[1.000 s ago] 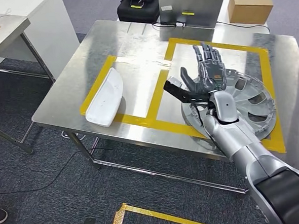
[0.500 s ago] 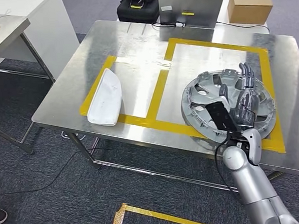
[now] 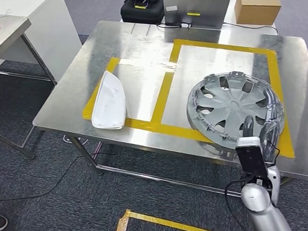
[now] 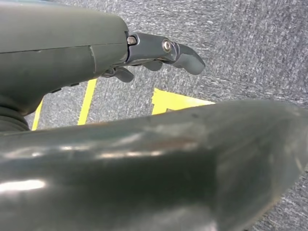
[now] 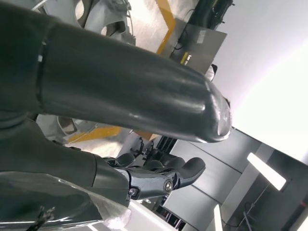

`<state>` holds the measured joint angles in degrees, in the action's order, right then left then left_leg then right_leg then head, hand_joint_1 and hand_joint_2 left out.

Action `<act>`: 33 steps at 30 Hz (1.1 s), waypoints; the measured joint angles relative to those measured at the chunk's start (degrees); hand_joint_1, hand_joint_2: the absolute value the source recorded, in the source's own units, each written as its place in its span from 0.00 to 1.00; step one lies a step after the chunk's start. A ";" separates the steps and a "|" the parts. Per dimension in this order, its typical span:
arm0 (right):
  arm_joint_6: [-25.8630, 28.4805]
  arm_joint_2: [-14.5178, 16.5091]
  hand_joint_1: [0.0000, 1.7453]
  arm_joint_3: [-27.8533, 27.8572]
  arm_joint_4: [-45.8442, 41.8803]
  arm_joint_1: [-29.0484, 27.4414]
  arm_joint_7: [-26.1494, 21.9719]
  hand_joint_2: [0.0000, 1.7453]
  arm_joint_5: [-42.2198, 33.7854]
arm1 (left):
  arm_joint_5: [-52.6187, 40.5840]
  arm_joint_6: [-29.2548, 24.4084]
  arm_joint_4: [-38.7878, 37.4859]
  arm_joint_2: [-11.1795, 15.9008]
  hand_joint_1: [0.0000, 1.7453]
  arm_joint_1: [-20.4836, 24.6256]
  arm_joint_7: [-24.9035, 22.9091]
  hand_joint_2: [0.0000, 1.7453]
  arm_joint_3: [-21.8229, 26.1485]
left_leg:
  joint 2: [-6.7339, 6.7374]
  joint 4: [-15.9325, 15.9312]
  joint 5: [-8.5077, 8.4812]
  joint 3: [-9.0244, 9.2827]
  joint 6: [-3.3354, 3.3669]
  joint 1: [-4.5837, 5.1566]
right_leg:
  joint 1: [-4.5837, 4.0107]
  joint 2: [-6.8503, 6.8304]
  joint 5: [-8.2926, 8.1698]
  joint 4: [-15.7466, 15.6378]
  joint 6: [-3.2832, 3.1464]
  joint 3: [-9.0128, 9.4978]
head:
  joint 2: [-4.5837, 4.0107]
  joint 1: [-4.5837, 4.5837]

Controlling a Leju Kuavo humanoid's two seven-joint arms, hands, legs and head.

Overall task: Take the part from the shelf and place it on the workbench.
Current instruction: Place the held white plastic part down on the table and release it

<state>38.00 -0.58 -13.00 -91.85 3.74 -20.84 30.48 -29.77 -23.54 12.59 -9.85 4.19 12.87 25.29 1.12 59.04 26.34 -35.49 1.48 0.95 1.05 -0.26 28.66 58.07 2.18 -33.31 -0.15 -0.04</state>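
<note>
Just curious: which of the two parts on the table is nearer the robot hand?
The round grey wheel cover; the robot hand is at its near edge. The white part lies far left.

The right robot hand (image 3: 260,140) is drawn back off the grey plastic wheel cover (image 3: 233,108), now low at the steel worktop (image 3: 142,74) near edge, holding nothing.

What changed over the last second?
The right hand drew back off the hubcap to the table's near edge, holding nothing. The white part turned slightly. Hubcap stayed in its taped square, and box and laptop are unmoved.
</note>
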 joint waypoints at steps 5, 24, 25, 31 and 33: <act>-0.33 2.03 0.00 -0.41 -3.10 -3.03 -2.07 0.00 -3.85 | 1.56 -0.29 0.00 0.35 0.00 -0.30 0.79 0.00 1.31 | 0.06 -0.03 0.23 0.19 0.62 0.09 | 0.09 0.09 0.04 -0.28 0.44 0.33 | 0.00 0.00; 0.40 5.22 0.00 -3.12 -4.02 -6.17 -4.04 0.00 -8.23 | 2.28 -0.29 0.00 1.10 0.00 -0.61 1.87 0.00 3.64 | 1.60 4.62 5.69 1.30 -1.75 -0.63 | 0.06 -1.19 -0.25 0.32 -1.55 0.02 | 0.00 0.14; 0.26 5.34 0.00 -3.27 -4.03 -6.18 -4.10 0.00 -8.74 | 2.31 -0.32 0.00 1.11 0.00 -0.68 2.00 0.00 3.79 | 0.25 8.36 7.60 -0.28 -1.97 -0.79 | 0.09 -0.61 -0.24 0.32 -1.74 0.02 | 0.00 0.05; -0.32 5.53 0.00 -3.92 -4.18 -6.77 -4.50 0.00 -10.64 | 2.62 -0.37 0.00 1.25 0.00 -0.91 2.47 0.00 4.41 | -1.13 6.75 3.72 -0.14 -1.86 -1.25 | 0.10 2.16 -0.09 0.36 -1.67 0.59 | 0.00 0.00; -0.57 5.56 0.00 -4.17 -4.41 -6.86 -4.64 0.00 -10.88 | 2.68 -0.32 0.00 1.28 0.00 -0.86 2.62 0.00 4.46 | -1.90 1.20 1.67 2.08 -1.56 -1.27 | -0.01 2.56 -0.10 0.44 -1.11 0.47 | 0.00 0.03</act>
<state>37.43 4.98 -17.17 -96.27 -3.12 -25.48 19.59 -27.10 -23.86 12.59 -8.57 3.34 15.50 29.75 -0.79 60.24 28.01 -33.41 -0.08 -0.32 1.04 2.30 28.57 58.51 1.07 -32.84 -0.15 -0.02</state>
